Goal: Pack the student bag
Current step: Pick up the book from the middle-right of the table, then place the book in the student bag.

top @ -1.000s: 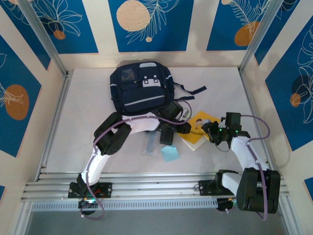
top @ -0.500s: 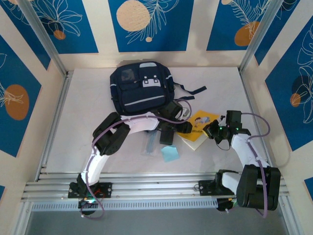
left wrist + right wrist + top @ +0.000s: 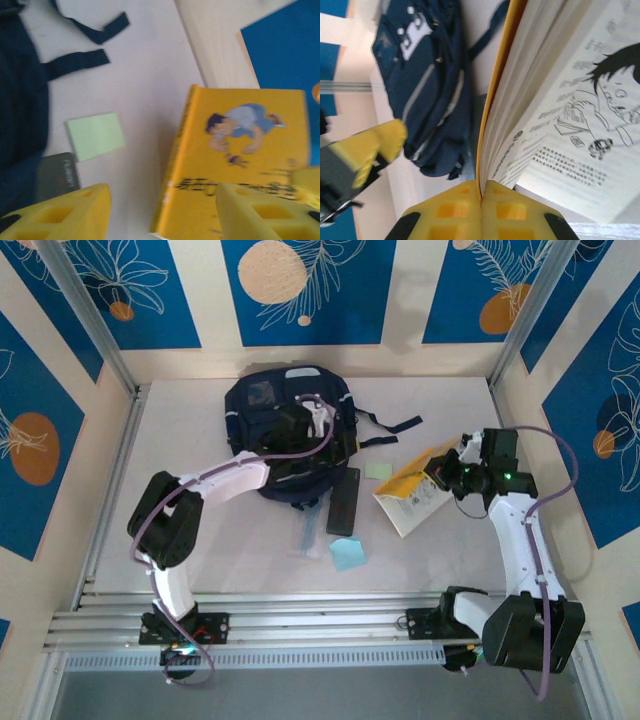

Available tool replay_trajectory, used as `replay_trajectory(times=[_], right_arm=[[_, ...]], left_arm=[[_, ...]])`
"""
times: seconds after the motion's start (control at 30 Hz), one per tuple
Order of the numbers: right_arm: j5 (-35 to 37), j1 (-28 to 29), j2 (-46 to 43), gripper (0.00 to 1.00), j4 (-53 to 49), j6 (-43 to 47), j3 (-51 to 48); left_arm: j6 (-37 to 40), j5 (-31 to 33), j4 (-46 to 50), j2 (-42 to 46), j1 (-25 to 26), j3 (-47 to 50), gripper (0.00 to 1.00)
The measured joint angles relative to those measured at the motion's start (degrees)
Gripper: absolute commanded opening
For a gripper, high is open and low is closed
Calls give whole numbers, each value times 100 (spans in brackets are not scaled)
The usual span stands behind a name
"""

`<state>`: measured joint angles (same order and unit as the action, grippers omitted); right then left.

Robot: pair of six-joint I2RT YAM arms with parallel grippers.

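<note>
1. Student bag (image 3: 255, 430): large dark navy fabric backpack with pale stripe trim and a light grey front patch. It lies flat at the far middle of the white surface (image 3: 190, 440), its black straps trailing to the right. The left arm reaches across it.

2. Left hand (image 3: 161, 189): yellow foam fingers stand partly apart with nothing between them. It is raised above the bag's right side.

3. Right hand (image 3: 481, 197): fingers are pressed together on the edge of the yellow cover of item 4, holding it off the surface.

4. Yellow picture book (image 3: 415, 498): thin, with a cartoon child on the cover. It hangs open and tilted at the right of the surface, and its printed pages fan out in the right wrist view.

5. Pale green square sticky note (image 3: 378, 470): flat, between bag and book.

6. Flat black rectangular device (image 3: 343, 502): lies just beside the bag's near right corner; type cannot be told.

7. Light blue square sticky note (image 3: 348, 554): flat, near the device.

8. Clear plastic sleeve (image 3: 308, 532): lies left of the device; contents are unclear.
</note>
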<state>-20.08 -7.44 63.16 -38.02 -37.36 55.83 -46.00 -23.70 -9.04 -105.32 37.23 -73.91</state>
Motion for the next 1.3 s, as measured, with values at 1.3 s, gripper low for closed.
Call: replay_trajectory(times=[1.3], right_arm=[[-1864,1899,3744,0,4004,28,-374]], left_arm=[[-334,358,-330,739,-1082,2105,65]])
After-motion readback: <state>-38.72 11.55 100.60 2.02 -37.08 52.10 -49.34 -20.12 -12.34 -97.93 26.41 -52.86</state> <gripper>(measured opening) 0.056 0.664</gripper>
